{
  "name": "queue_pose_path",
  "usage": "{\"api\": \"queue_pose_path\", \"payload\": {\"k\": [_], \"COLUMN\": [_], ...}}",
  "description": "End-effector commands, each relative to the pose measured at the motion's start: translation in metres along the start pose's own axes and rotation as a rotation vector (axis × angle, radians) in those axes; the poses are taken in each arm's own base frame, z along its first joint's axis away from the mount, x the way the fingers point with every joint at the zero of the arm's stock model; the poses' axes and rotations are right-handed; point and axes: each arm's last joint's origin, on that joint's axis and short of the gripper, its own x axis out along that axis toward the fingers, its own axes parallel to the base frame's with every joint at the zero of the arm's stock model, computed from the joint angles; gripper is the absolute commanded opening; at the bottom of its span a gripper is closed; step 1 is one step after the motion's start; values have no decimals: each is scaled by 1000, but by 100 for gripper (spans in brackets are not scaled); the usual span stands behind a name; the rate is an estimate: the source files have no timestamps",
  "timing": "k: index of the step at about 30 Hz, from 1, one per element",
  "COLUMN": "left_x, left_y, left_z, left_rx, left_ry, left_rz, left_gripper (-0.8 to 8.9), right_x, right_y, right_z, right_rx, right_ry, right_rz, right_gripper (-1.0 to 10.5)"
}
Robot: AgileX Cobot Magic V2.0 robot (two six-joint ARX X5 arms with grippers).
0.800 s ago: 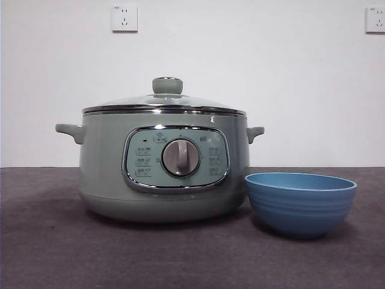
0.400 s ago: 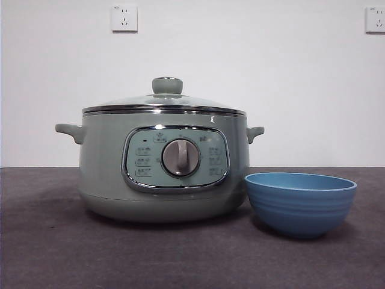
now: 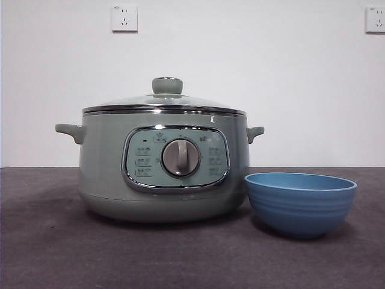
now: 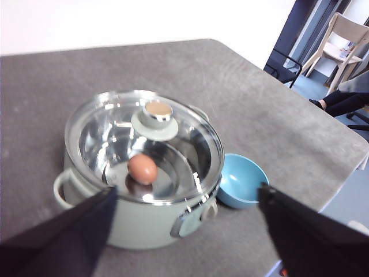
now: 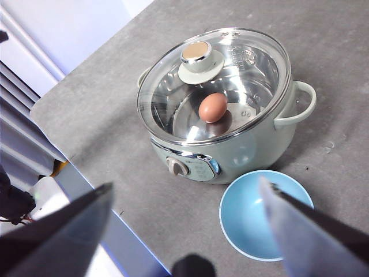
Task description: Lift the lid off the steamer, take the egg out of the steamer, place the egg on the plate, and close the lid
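The pale green steamer stands on the dark table with its glass lid seated on top. Through the glass, a brown egg lies on the shiny floor inside. The blue plate, a small ridged bowl, sits empty beside the steamer. My left gripper hovers high above the steamer, open and holding nothing. My right gripper also hangs high over the pot and plate, open and empty. Neither gripper appears in the front view.
A grey table carries both items. Its edge drops off near the plate in the left wrist view, with chairs beyond. Wall sockets are on the white wall behind.
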Motion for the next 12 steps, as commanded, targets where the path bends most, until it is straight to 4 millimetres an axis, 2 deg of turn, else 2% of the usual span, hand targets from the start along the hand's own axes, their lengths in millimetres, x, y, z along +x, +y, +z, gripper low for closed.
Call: {"api": "queue_pose_path", "payload": {"k": [1,6,12], "left_x": [6,26,62], "left_y": [2,10,18], "left_z": [5,14,23], "left_rx": [7,40,84], "left_ry": [-12,-6,7], "left_rz": [-19,-30,-52], "left_gripper": [566,566,566], "right_x": [0,1,1], "right_y": [0,0,-1], "right_z": [1,1,2], "right_rx": [0,6,11], "right_ry": [-6,-4,-7], "right_rz": [1,1,1], "right_gripper": [539,539,539]}}
